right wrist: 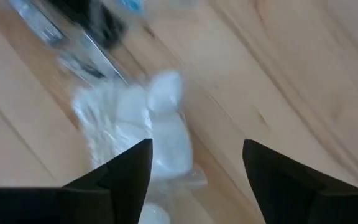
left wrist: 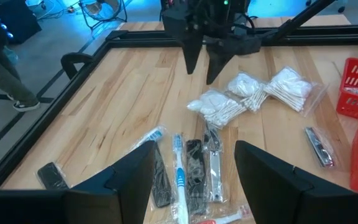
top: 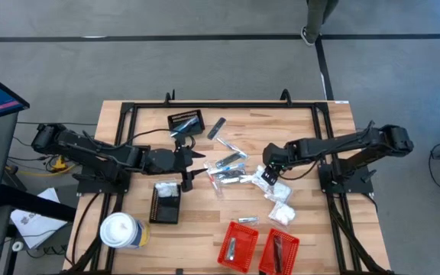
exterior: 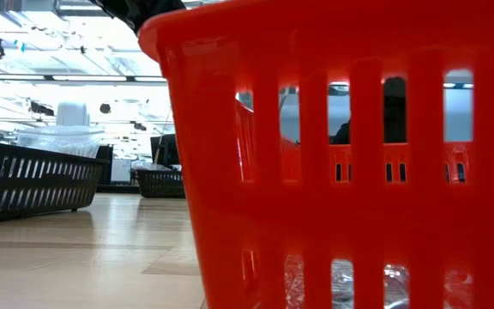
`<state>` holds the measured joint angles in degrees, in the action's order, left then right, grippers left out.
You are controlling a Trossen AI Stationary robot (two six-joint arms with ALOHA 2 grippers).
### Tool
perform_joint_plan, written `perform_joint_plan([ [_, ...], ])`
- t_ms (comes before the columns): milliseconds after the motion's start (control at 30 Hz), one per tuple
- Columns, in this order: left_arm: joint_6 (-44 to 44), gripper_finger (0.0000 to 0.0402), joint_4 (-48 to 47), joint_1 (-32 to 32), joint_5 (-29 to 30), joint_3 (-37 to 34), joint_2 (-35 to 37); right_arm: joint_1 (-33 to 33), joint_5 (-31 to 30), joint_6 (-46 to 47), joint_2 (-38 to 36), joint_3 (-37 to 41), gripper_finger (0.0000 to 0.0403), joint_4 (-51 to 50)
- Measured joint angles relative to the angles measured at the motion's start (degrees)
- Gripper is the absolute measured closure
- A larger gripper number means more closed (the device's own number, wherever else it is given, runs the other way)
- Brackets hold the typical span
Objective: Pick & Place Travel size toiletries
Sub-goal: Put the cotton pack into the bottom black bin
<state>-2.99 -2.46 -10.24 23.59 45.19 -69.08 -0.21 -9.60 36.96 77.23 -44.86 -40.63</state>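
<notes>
The travel size toiletries lie mid-table: a blue-and-white toothbrush (left wrist: 179, 174), slim dark sticks (left wrist: 194, 168) and silvery packets (top: 228, 169) in a loose heap, with white clear-wrapped packets (left wrist: 247, 93) beside them toward the right. My right gripper (left wrist: 202, 71) hovers open, pointing steeply down over one white packet (right wrist: 160, 140), its fingers on either side above it. My left gripper (left wrist: 194, 180) stands open left of the heap, nothing between its fingers.
Two red baskets (top: 237, 244) stand at the near edge, and one fills the low view (exterior: 341, 154). There are black baskets at the far left (top: 186, 122) and near left (top: 165, 202). A white lidded cup (top: 121, 229) stands near left. A lone silvery item (left wrist: 319, 146) lies by the red baskets.
</notes>
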Motion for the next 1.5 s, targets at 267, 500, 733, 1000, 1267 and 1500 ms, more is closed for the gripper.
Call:
perform_joint_plan([
  [267, 0.0, 0.0188, 0.0, 0.0, 0.0, 0.0, 0.0, -0.2, 0.9, -0.8, 0.0, 4.0, 0.0172, 4.0],
  [500, 0.0, 0.0188, 0.5, 0.0, 0.0, 0.0, 0.0, 0.2, 3.7, -2.3, 0.0, 5.9, 0.0175, 10.2],
  [733, 0.1, 0.0188, 0.5, 0.0, 0.1, 0.0, 0.0, 0.1, 3.5, -2.5, 0.0, 6.0, 0.0179, 10.6],
  [1000, 0.1, 0.0188, 0.4, 0.0, 0.1, 0.0, 0.0, 0.1, 3.3, -5.3, 7.0, 6.0, 0.0193, 13.2],
  [1267, 0.1, 0.0188, 0.7, 0.0, 0.1, 0.0, 0.0, 0.6, 4.8, -5.9, 10.4, 5.7, 0.0234, 15.2],
  [1500, 0.1, 0.0188, 0.9, 0.0, 0.1, 0.0, 0.0, 1.7, 4.9, -6.0, 2.1, 6.1, 0.0345, 16.2],
])
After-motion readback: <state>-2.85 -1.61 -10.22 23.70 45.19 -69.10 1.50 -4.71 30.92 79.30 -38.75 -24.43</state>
